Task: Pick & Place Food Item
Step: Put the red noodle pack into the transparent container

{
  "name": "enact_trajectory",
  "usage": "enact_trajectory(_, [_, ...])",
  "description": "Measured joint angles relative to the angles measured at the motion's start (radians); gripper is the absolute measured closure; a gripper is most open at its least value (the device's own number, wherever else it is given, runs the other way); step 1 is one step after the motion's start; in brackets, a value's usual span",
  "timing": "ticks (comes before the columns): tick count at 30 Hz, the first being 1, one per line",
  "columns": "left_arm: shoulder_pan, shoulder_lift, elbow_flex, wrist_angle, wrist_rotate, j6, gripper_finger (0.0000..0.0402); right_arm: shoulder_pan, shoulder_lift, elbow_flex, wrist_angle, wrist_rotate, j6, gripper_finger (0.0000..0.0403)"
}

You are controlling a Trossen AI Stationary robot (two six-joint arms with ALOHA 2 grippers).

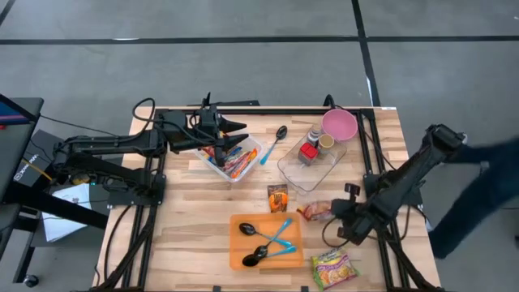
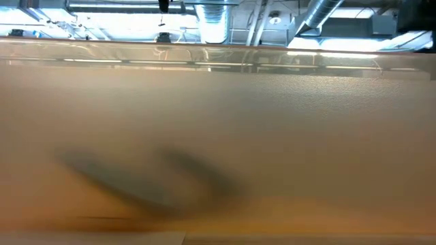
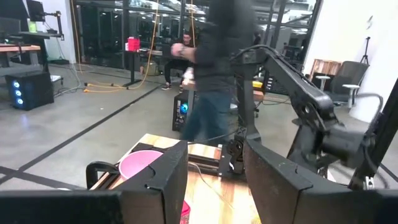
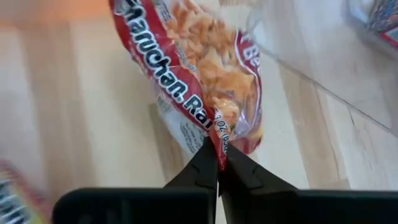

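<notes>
Two arms show in the high view. The right gripper (image 1: 334, 211) sits low over the wooden table (image 1: 186, 235), its tips at the edge of a red ramen packet (image 1: 316, 211). Just beyond that packet from the gripper lies a small orange snack packet (image 1: 277, 198), and a green noodle packet (image 1: 333, 268) lies close beside the gripper. An orange tray (image 1: 240, 258) with black spoons sits farther past the ramen. The left gripper (image 1: 235, 126) hovers above a white bin (image 1: 253, 146) of wrapped snacks, well apart from the ramen; a clear container (image 1: 312, 174) and a pink bowl (image 1: 339, 123) lie ahead of it.

The low view gives a blurred tan surface with the ceiling above it.

In the left wrist view, the left fingers (image 3: 158, 180) stand parted with nothing between them; the pink bowl (image 3: 140, 165) is ahead, a blurred person behind.

In the right wrist view, the right gripper (image 4: 217, 163) is pinched closed on the ramen packet (image 4: 199, 68) at its crimped end.
</notes>
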Motion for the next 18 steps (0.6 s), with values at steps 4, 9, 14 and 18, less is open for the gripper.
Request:
enact_trajectory(4, [0.0,0.0,0.0,0.0,0.0,0.0,0.0251,0.0,-0.1,0.05,-0.019,0.006,-0.026,0.0402])
enact_trajectory(9, [0.0,0.0,0.0,-0.013,0.002,-0.018,0.0251,-0.006,-0.183,0.125,-0.019,0.013,-0.071,0.0402])
enact_trajectory(14, [-0.037,0.009,0.0,-0.028,0.029,-0.019,0.0251,-0.033,-0.22,0.201,-0.02,0.015,-0.078,0.0403])
enact_trajectory(18, [-0.112,0.051,-0.001,-0.003,0.03,-0.017,0.0245,-0.104,-0.22,0.268,-0.02,0.015,-0.081,0.0403])
